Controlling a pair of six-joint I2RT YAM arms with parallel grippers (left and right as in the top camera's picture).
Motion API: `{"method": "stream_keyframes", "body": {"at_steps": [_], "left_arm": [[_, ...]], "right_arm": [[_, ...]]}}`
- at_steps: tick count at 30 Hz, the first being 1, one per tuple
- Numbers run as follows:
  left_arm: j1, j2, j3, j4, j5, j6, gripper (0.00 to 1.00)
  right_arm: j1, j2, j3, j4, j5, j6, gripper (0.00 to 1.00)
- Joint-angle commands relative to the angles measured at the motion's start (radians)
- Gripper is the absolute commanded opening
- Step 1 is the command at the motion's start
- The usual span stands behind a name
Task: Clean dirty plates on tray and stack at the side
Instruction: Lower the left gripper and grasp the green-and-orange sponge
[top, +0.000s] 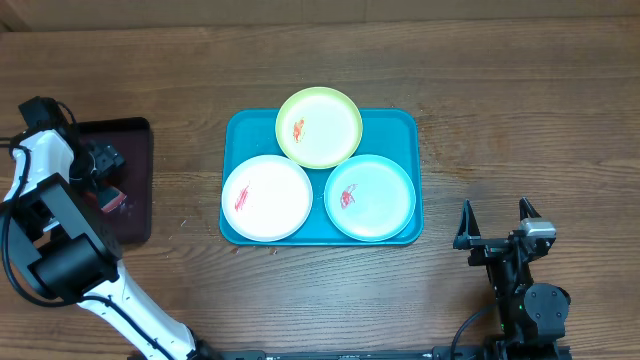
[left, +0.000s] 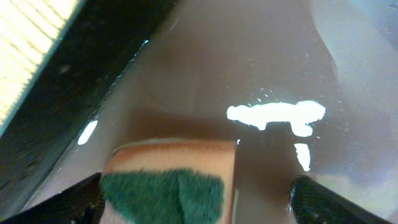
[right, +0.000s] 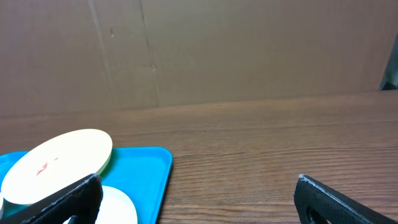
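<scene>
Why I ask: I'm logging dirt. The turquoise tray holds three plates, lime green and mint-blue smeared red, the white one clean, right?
No. The overhead view shows the white plate also smeared red, near its left edge. So the turquoise tray holds three plates: lime green plate, mint-blue plate and white, all smeared red.

probably a robot lab bench, wood-grain table (top: 520, 110), plain cardboard backdrop (right: 249, 50) behind it
</scene>
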Motion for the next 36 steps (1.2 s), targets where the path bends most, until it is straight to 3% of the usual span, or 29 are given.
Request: {"method": "stream_keyframes", "body": {"at_steps": [1,3,6,8,9,10,11,12,17,22,24,26,28,36], "left_arm": [[-0.001,0.038,0.002,0.009,-0.014,0.015,0.62],[-0.001,0.038,0.002,0.009,-0.014,0.014,0.35],[-0.001,0.038,0.002,0.004,-0.014,0.015,0.07],[-0.001,0.038,0.002,-0.004,-0.014,0.015,0.04],[-0.001,0.038,0.002,-0.009,-0.014,0.015,0.12],[-0.001,0.038,0.002,-0.017,-0.014,0.015,0.37],[-0.001,0.038,0.002,-0.027,-0.014,0.015,0.77],[-0.001,0.038,0.002,-0.037,-0.014,0.015,1.0],[-0.002,0.038,0.002,-0.124,-0.014,0.015,1.0],[-0.002,0.038,0.002,-0.181,-0.014,0.015,0.82],[-0.002,0.038,0.002,-0.189,-0.014,0.015,0.65],[-0.002,0.038,0.002,-0.191,-0.014,0.015,0.29],[-0.002,0.038,0.002,-0.188,-0.021,0.02,0.04],[-0.002,0.031,0.078,-0.233,-0.099,0.03,0.04]], "right_arm": [[-0.002,-0.008,-0.01,0.006,-0.001,-0.003,1.0],[-0.002,-0.008,-0.01,0.006,-0.001,-0.003,1.0],[-0.002,-0.008,-0.01,0.006,-0.001,-0.003,1.0],[-0.002,-0.008,-0.01,0.006,-0.001,-0.003,1.0],[-0.002,-0.008,-0.01,0.006,-0.001,-0.003,1.0],[-0.002,-0.008,-0.01,0.006,-0.001,-0.003,1.0],[-0.002,-0.008,-0.01,0.006,-0.001,-0.003,1.0],[-0.002,-0.008,-0.01,0.006,-0.001,-0.003,1.0],[-0.002,-0.008,-0.01,0.006,-0.001,-0.003,1.0],[-0.002,-0.008,-0.01,0.006,-0.001,-0.003,1.0],[-0.002,-0.008,-0.01,0.006,-0.001,-0.003,1.0],[-0.002,-0.008,-0.01,0.006,-0.001,-0.003,1.0],[-0.002,-0.008,-0.01,0.006,-0.001,-0.003,1.0],[-0.002,-0.008,-0.01,0.006,-0.001,-0.003,1.0]]}}
